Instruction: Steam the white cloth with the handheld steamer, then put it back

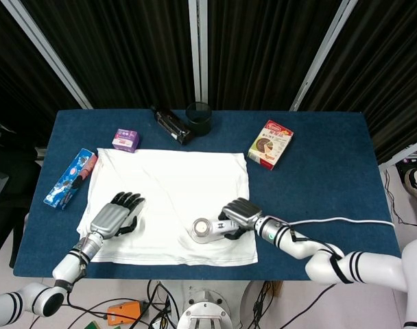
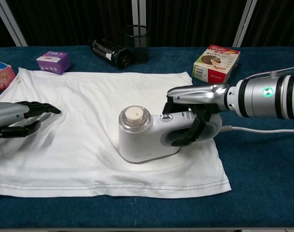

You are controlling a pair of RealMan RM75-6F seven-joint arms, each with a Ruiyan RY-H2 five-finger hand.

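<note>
The white cloth (image 1: 171, 199) (image 2: 84, 111) lies spread flat on the blue table. The white handheld steamer (image 1: 208, 229) (image 2: 147, 137) stands on the cloth's front right part, its round head toward the left. My right hand (image 1: 239, 214) (image 2: 195, 113) grips the steamer's handle, fingers wrapped through the loop. A white cord (image 2: 256, 130) trails right from it. My left hand (image 1: 116, 214) (image 2: 19, 118) rests flat on the cloth's left part, fingers apart, holding nothing.
A red-and-white food box (image 1: 271, 144) (image 2: 217, 61) sits right of the cloth. A black mesh cup (image 1: 199, 118) (image 2: 136, 43), a dark bottle (image 1: 171, 125), a purple box (image 1: 127, 139) and a blue packet (image 1: 70, 178) stand along the back and left.
</note>
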